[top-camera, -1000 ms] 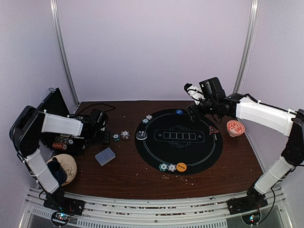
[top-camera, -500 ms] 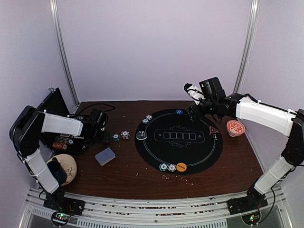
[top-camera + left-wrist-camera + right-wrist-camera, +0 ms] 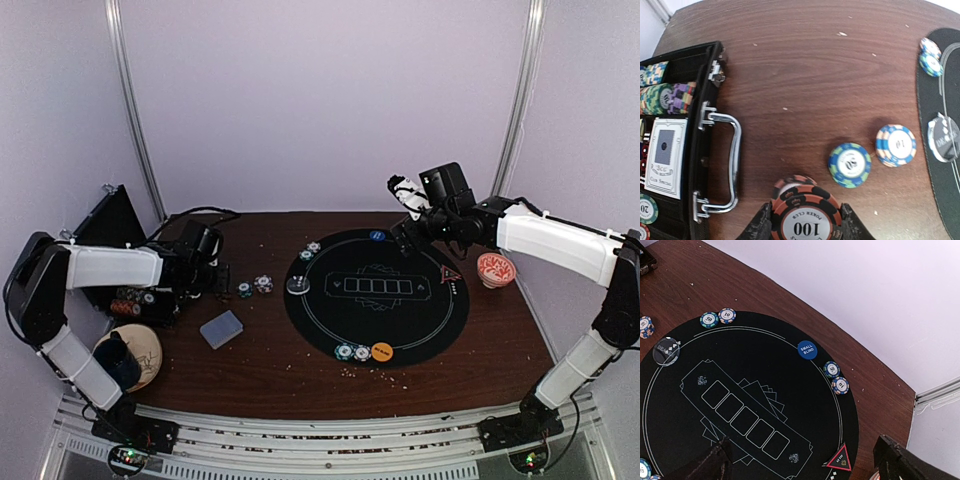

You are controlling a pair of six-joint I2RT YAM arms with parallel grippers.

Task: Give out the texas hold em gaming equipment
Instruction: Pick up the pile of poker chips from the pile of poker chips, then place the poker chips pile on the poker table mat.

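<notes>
at far left by the black chip case, left end effector pinched shut on a stack of orange 100 chips; teal chip and blue chip on the tabletop right of it; over the mat at right, right end effector spread wide, empty.

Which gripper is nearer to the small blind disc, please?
Right. The right gripper hovers open over the mat's far edge, close beside the disc; the left gripper is far off by the case, shut on a 100 chip.
</notes>
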